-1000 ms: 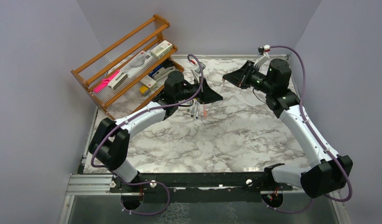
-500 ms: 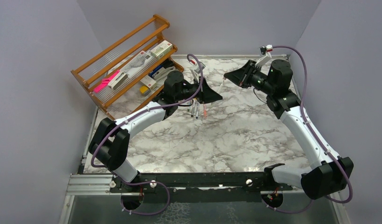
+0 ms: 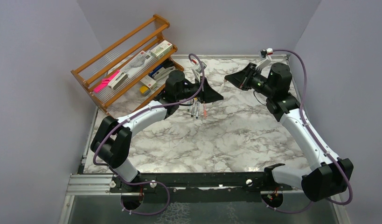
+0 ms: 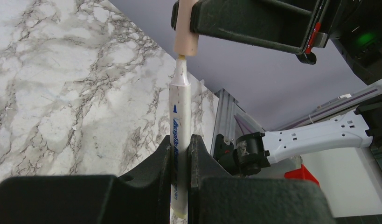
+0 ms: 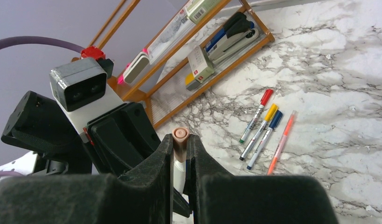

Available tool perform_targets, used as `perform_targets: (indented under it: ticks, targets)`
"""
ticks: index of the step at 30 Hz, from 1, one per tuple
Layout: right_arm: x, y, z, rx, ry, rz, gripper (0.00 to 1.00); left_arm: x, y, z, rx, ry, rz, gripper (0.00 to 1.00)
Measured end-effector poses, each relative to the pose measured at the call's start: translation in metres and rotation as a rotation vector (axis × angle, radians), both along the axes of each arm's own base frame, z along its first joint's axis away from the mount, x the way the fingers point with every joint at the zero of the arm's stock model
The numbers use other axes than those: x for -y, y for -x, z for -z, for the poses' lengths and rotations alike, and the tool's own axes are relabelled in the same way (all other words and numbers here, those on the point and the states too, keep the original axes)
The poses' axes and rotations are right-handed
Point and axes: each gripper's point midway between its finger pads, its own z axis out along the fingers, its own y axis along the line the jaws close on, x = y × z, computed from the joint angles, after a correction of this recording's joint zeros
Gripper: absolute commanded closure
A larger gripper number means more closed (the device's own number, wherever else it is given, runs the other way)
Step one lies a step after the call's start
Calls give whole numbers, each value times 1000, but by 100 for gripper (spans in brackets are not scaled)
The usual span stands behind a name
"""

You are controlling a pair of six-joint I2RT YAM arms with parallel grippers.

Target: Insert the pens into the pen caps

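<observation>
My left gripper (image 4: 181, 140) is shut on a white pen (image 4: 179, 116) with blue lettering, its tip pointing up. The pen's tip meets the mouth of a pale pink pen cap (image 4: 186, 32). My right gripper (image 5: 180, 139) is shut on that cap (image 5: 180, 136), and the white pen (image 5: 178, 175) shows just behind it. Both grippers meet above the far middle of the table (image 3: 225, 86). Three pens with a red (image 5: 255, 115), a yellow (image 5: 260, 130) and a dark blue cap (image 5: 265, 139) lie side by side on the marble. A salmon-orange pen (image 5: 281, 142) lies next to them.
A wooden rack (image 3: 123, 65) with a stapler, boxes and a pink bar stands at the far left. The lying pens (image 3: 198, 110) are just below the left gripper (image 3: 216, 97). Grey walls close in the left, back and right. The arm bases sit on a black rail (image 3: 203, 179).
The right wrist has shifted slightly to the right and the left arm has edged a little; both grips are unchanged, with pen and cap still meeting tip to mouth.
</observation>
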Motion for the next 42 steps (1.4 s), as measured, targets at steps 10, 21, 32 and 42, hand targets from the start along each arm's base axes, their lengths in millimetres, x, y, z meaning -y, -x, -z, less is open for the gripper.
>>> perform_targets:
  ticks: [10,21,32,42]
  targets:
    - [0,1,3,-5,2,-1,99,0,0,-1,2,2,0,100]
    - [-3,5,9,10,-9,-39,99,5,-5,-5,-17,15,5,100]
    - [-9,14,-16,131,-46,-138,99,2,-2,-31,-44,112,70,100]
    - [-12,24,-45,280,-75,-227,99,1,3,-61,-20,172,136,100]
